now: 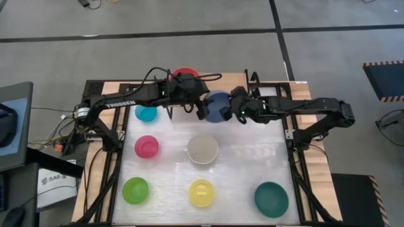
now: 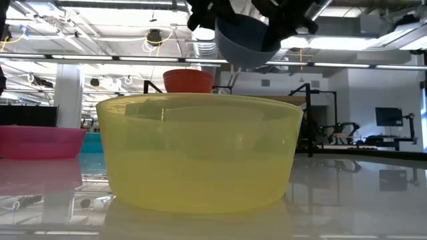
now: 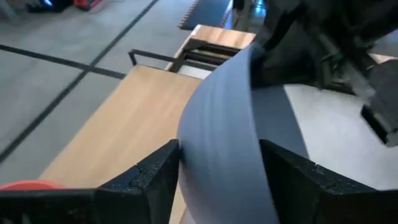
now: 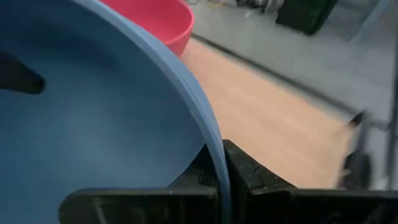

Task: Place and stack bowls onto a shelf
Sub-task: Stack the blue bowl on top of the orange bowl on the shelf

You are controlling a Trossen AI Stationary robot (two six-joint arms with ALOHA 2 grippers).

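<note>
My right gripper (image 4: 222, 168) is pinched shut on the rim of the blue bowl (image 1: 218, 106), one finger inside the wall and one outside. The bowl hangs clear of the surface, tilted, above the shelf (image 1: 271, 88) at the far edge of the table (image 1: 246, 164).

My left gripper (image 3: 219, 163) has its fingers spread wide, straddling the blue bowl's outer wall; I cannot tell if the pads touch it yet. Looks like a hand-over between my two arms, or a steadying grip.

Outward: the red bowl (image 1: 185, 74) already sits on the shelf, just beside the blue one. Cyan bowl (image 1: 146, 113), magenta bowl (image 1: 146, 147), white bowl (image 1: 202, 149), lime green bowl (image 1: 136, 190), yellow bowl (image 1: 202, 193) and teal bowl (image 1: 271, 197) wait on the table, well apart.

Risks as I judge them: a rim pinch on a tilted bowl is thin, and if the right lets go before the left closes, the bowl drops onto the shelf or knocks the red bowl. Two wrists this close could also collide.
</note>
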